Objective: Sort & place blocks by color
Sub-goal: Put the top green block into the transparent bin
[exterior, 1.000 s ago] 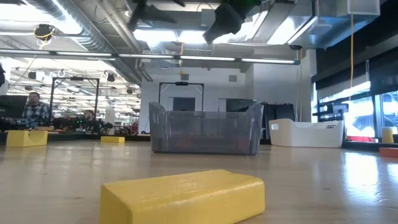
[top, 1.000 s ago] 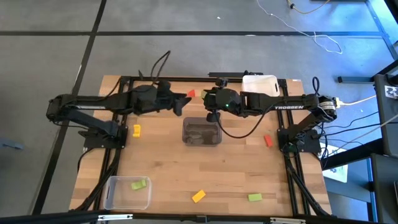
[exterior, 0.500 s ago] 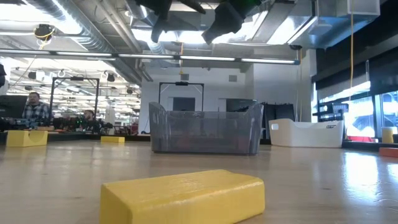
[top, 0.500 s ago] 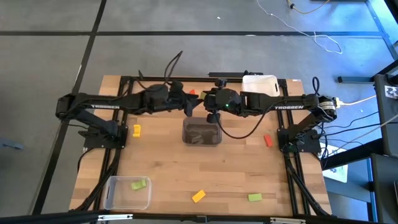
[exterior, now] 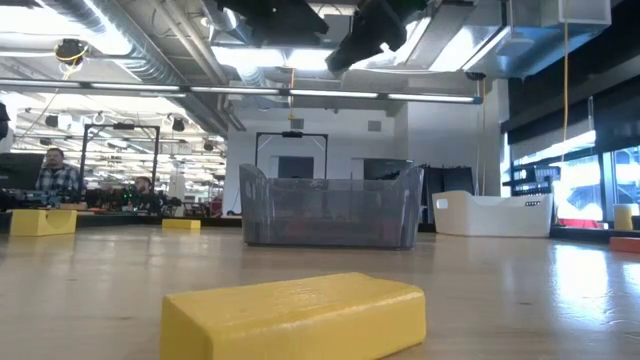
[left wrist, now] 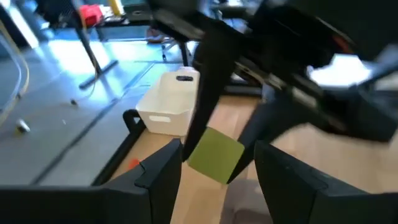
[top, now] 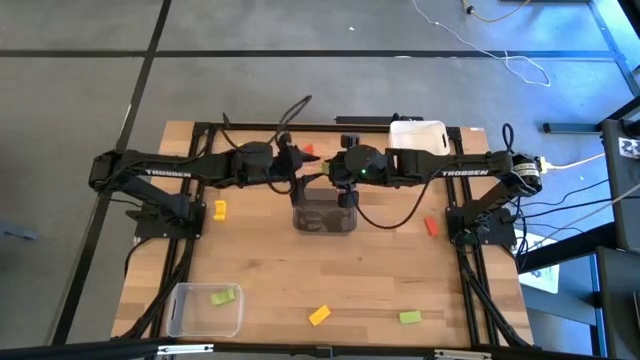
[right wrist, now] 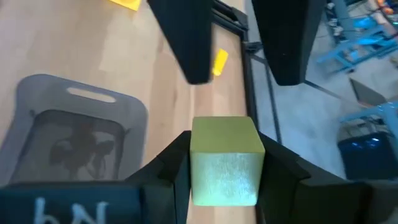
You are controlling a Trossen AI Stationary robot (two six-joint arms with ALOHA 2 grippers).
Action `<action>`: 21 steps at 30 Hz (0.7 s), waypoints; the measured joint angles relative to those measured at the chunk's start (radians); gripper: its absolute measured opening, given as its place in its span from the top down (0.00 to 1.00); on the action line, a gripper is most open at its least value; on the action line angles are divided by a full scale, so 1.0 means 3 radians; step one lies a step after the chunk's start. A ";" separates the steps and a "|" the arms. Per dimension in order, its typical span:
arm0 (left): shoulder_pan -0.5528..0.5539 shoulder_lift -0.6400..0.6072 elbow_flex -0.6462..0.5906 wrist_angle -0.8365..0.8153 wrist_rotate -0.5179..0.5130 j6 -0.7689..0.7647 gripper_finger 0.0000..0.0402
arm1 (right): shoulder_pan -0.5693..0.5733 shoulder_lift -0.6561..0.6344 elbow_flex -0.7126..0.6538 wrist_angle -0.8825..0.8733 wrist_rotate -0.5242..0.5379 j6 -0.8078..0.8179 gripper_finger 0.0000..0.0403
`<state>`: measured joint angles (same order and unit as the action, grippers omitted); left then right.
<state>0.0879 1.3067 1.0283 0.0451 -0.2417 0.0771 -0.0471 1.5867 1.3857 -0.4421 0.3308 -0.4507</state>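
Above the grey bin (top: 324,213):
Left gripper (top: 300,170): jaws hanging released, facing the green block (right wrist: 224,160).
Right gripper (top: 342,181): jaws clenching the green block between them.
Writing: "TROSSEN" showing on both arms.

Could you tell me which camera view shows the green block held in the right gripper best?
The right wrist view: the green block is at its lower centre, clamped in the right gripper. The left wrist view shows it smaller, between both grippers. The high view hides it among the arms; the low view does not show it.
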 joint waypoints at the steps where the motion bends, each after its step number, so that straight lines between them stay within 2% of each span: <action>1: -0.0023 -0.0001 0.0000 -0.0056 -0.0001 0.0127 0.52 | 0.0000 0.0000 0.0000 -0.0006 -0.0042 0.0000 0.68; 5: -0.0125 0.0000 0.0000 -0.0274 -0.0084 0.0499 0.52 | 0.0000 0.0000 0.0000 -0.0011 -0.0152 0.0001 0.68; 11: -0.0236 0.0000 0.0000 -0.0274 -0.0238 0.0872 0.52 | 0.0000 0.0000 0.0000 -0.0012 -0.0159 0.0001 0.68; 16: -0.0251 0.0000 0.0000 -0.0266 -0.0373 0.0915 0.52 | -0.0001 0.0000 0.0000 -0.0007 -0.0299 0.0010 0.68; 21: -0.0223 0.0000 0.0000 -0.0223 -0.0347 0.0915 0.52 | 0.0000 0.0000 0.0000 0.0063 -0.0326 0.0015 0.68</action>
<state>0.0212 1.3067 1.0283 -0.0217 -0.3456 0.3517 -0.0471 1.5867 1.3857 -0.4233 0.2329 -0.4461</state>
